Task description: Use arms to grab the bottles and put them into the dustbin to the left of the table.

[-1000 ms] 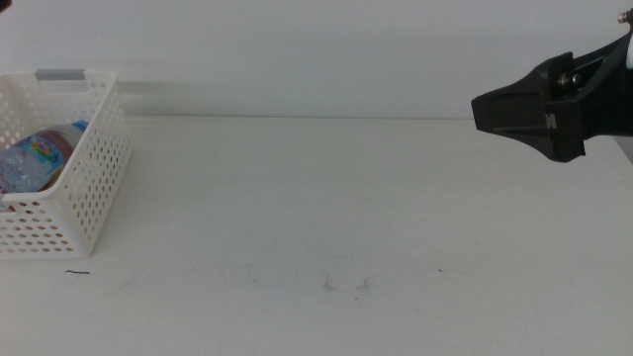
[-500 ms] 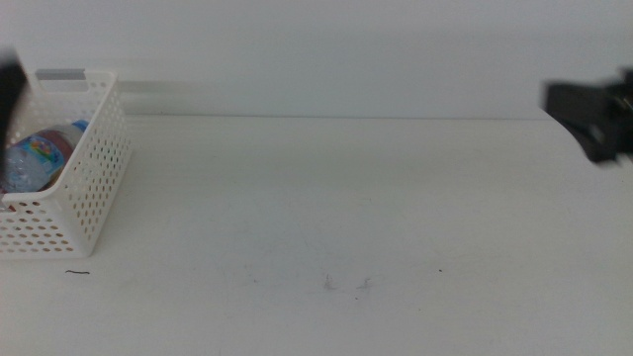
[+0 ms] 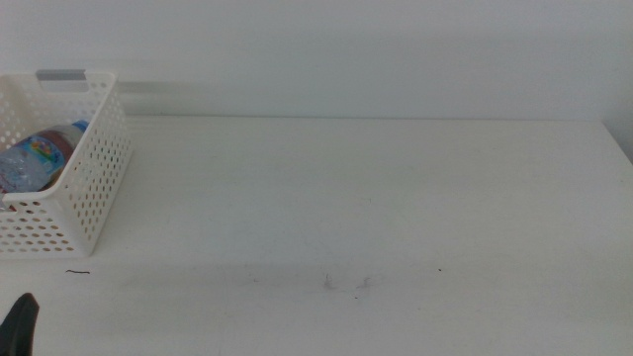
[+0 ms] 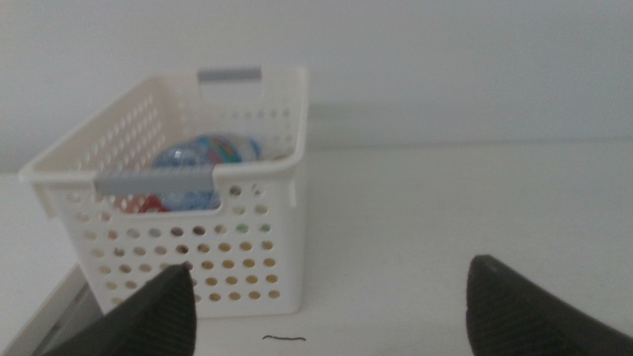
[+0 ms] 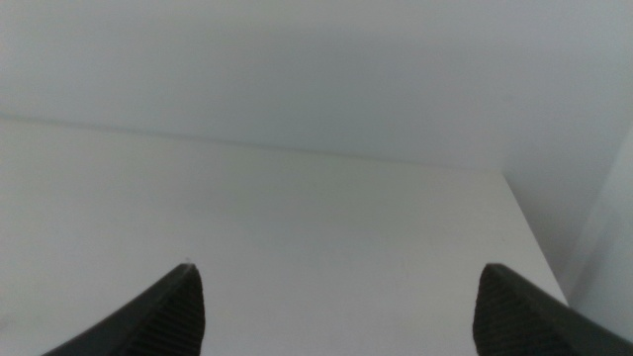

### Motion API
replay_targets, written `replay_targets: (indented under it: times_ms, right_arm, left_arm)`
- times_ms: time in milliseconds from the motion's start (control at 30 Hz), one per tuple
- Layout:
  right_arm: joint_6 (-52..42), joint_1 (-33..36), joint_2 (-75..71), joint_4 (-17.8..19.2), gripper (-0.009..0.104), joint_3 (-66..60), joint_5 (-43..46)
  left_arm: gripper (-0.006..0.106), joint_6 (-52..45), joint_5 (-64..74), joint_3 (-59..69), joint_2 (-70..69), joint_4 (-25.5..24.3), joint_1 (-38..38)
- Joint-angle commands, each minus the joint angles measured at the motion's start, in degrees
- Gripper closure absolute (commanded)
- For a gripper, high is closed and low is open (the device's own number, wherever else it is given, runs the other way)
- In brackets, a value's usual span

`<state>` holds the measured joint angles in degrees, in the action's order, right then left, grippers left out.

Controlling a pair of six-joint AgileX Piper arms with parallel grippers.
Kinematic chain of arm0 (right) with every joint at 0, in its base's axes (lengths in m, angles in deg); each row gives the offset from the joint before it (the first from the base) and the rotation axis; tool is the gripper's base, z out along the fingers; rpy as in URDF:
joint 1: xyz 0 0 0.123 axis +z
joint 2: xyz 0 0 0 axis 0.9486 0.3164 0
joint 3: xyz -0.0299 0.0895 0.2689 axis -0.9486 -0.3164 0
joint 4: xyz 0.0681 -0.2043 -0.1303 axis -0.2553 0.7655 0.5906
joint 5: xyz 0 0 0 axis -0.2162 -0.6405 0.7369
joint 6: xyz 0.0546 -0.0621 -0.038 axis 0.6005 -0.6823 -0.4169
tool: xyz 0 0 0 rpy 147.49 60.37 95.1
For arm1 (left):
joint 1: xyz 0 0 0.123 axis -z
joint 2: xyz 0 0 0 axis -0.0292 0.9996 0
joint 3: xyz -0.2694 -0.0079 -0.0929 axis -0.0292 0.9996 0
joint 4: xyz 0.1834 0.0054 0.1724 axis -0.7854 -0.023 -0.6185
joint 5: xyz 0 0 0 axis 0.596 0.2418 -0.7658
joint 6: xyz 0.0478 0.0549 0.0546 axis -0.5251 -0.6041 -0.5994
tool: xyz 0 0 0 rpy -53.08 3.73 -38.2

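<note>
Bottles (image 3: 38, 158) lying lengthwise inside dustbin (image 3: 94, 188).

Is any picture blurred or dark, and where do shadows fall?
Middle view: soft even light, table slightly hazy, faint shadow band near the front. Left wrist view: dustbin fairly sharp, left gripper jaws dark and soft. Right wrist view: greyish, dim, right gripper jaws blurred.

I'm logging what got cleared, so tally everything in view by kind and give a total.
Dustbin: 1
Blue-capped bottle, inside the dustbin: 1
Red item under that bottle, kind unclear: 1
Grippers: 2, the left gripper facing the dustbin, the right gripper over the table, both open
Table: 1
Total: 6
</note>
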<state>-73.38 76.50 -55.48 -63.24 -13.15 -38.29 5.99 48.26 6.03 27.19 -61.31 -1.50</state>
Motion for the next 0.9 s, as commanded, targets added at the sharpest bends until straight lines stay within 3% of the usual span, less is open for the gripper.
replay_targets:
  times_ms: [0,233,367,533,867]
  right_arm:
    - [-0.3,-0.4,-3.3,1.9,0.007,-3.6,0.1]
    - [-0.3,-0.4,-7.4,1.8,0.007,-8.5,-2.0]
    - [-0.2,-0.4,-7.4,1.1,0.007,-8.5,1.8]
    - [-0.2,-0.4,-7.4,-1.7,0.007,-8.5,2.6]
    - [-0.2,-0.4,-7.4,-1.7,0.007,-8.5,2.6]
  left_arm:
    - [0.007,0.6,-0.4,0.4,-0.4,0.4,-0.8]
    - [0.007,0.6,-2.6,0.4,-0.4,-0.2,-0.9]
    - [0.007,0.6,-2.6,0.4,-0.4,-0.2,-0.9]
    - [0.007,0.6,-2.6,0.4,-0.4,-0.2,-0.9]
    - [0.007,0.6,-2.8,0.4,-0.4,-0.2,-0.9]
